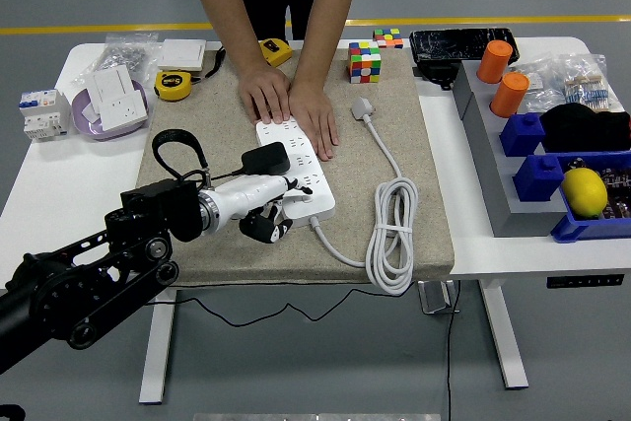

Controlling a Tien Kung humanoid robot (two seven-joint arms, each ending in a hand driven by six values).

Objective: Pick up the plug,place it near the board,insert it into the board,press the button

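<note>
Head view: my left hand (258, 206) at near end of power strip (296, 168), fingers curled, gripping nothing; black plug (266, 159) seated in strip; person's hands (291, 105) press far end.

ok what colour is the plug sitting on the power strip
Black, clearest in the head view: the plug sits on the white strip.

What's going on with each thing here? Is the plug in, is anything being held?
Black plug: seated on the power strip.
Power strip: flat on the mat, far end held down by the person's hands.
Left hand: curled, at the strip's near end.
White cable: coiled, its plug unplugged.
</note>
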